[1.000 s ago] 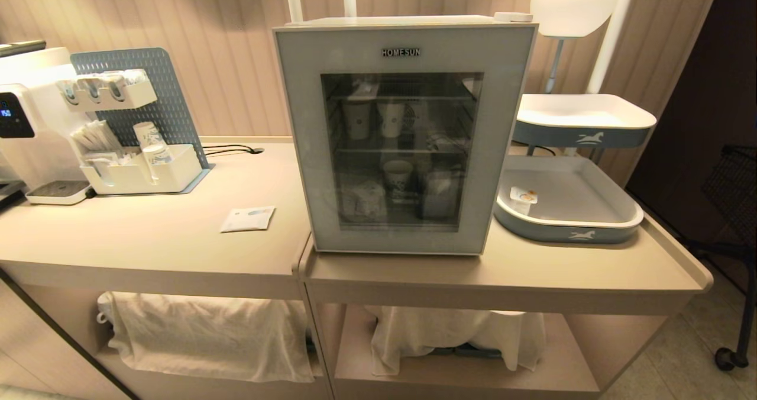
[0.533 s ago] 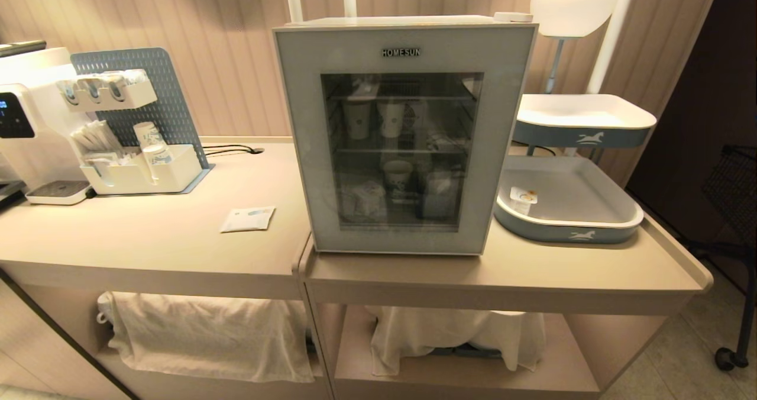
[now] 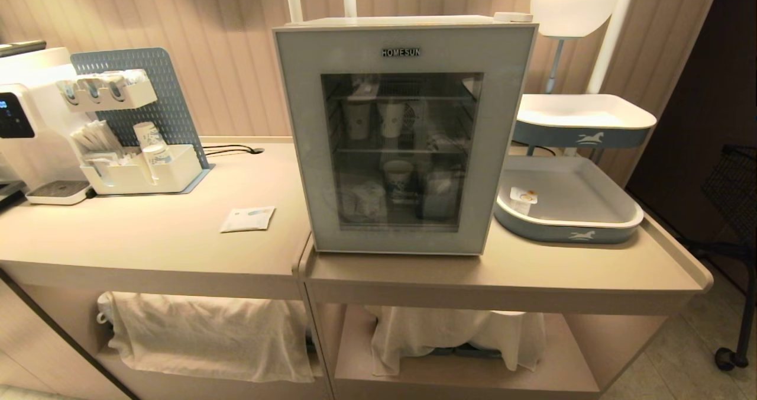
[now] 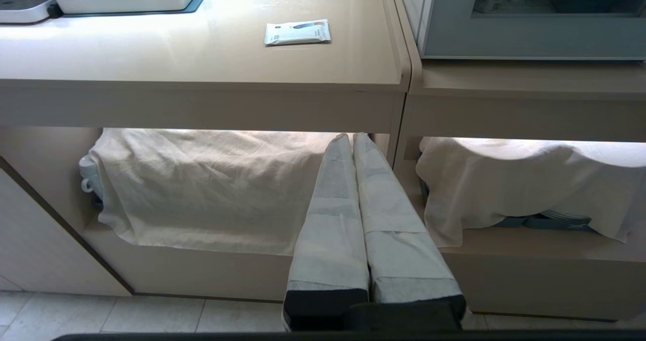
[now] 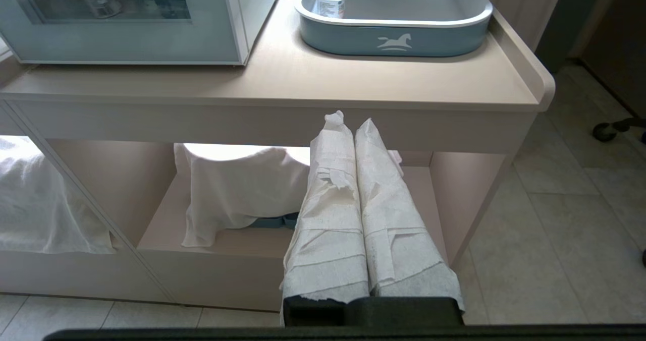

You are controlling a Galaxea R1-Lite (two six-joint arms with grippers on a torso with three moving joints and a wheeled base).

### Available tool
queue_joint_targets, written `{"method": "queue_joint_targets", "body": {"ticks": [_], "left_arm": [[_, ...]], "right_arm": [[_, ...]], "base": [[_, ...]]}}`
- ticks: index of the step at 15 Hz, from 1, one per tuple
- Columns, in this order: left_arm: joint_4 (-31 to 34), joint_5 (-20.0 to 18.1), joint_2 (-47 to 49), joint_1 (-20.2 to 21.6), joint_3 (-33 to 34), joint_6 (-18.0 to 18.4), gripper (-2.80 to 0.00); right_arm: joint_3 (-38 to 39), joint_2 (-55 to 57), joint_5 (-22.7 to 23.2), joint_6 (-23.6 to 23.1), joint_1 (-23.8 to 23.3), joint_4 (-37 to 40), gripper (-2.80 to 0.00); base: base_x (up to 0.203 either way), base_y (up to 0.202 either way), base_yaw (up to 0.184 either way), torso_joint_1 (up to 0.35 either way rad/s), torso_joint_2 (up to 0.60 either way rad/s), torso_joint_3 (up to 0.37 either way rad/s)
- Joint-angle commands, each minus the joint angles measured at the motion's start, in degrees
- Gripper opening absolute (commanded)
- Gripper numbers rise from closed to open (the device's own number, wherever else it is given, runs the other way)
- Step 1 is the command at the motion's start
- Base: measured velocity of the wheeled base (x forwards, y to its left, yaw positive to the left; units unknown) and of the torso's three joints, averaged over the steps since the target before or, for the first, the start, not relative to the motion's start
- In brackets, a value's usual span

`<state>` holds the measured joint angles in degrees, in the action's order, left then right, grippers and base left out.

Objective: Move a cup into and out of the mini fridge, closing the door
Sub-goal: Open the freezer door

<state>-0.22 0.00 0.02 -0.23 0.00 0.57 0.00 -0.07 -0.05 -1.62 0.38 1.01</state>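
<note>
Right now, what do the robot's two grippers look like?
Left gripper: two long tapering fingers wrapped smoothly in pale grey-white tape, on a black base. Right gripper: the same shape and black base, but its white wrapping is crinkled and torn. No cables visible.

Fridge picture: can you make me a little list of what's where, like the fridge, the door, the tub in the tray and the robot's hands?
mini fridge: on the counter, centre
door: shut
inside: paper cups on wire shelves, seen through the glass
cup: cannot pick it out
low tub: orange-marked lid, in the lower tray, right of the fridge
left gripper: shut, empty, low before the counter
right gripper: shut, empty, low before the counter
</note>
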Motion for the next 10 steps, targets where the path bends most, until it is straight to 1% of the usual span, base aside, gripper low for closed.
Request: {"method": "queue_joint_targets", "body": {"ticks": [1, 10], "left_arm": [[-0.05, 0.0, -0.02, 0.02, 0.09, -0.05, -2.8], [-0.14, 0.09, -0.02, 0.05, 0.09, -0.49, -2.8]], "right_arm": [[0.0, -0.01, -0.04, 0.04, 0.06, 0.04, -2.8], [0.0, 0.08, 0.1, 0.63, -0.03, 0.04, -2.8]], "base": [[0.0, 0.0, 0.0, 0.0, 0.0, 0.0], [0.0, 0.0, 0.0, 0.0, 0.0, 0.0]]}}
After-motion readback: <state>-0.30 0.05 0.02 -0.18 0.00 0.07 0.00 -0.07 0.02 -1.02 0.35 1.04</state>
